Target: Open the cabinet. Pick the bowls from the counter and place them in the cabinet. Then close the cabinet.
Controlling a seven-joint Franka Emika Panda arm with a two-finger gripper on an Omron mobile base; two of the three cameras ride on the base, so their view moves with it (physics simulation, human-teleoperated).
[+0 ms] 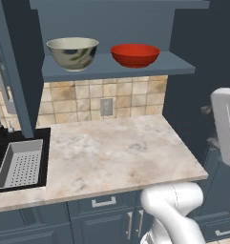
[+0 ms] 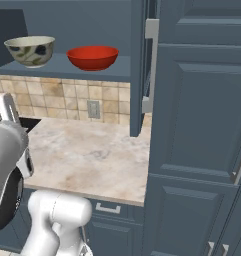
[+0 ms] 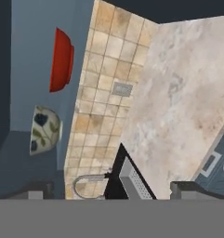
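Left base view: the cabinet (image 1: 111, 66) stands open, and both bowls sit on its lower shelf, the cream bowl (image 1: 72, 53) to the left and the red bowl (image 1: 135, 55) to the right, near each other but apart. Below them is the beige counter (image 1: 116, 152), with the black sink (image 1: 18, 164) at its left end.

Right base view: the 2 bowls sit side by side on the shelf, beside an open cabinet door (image 2: 142, 70) with a silver bar handle (image 2: 151, 65).

Hand view: the picture is rolled sideways. The end effector (image 3: 108, 189) has its 2 fingertips spread wide with nothing between them. The red bowl and the cream bowl lie along the left, on the blue shelf.
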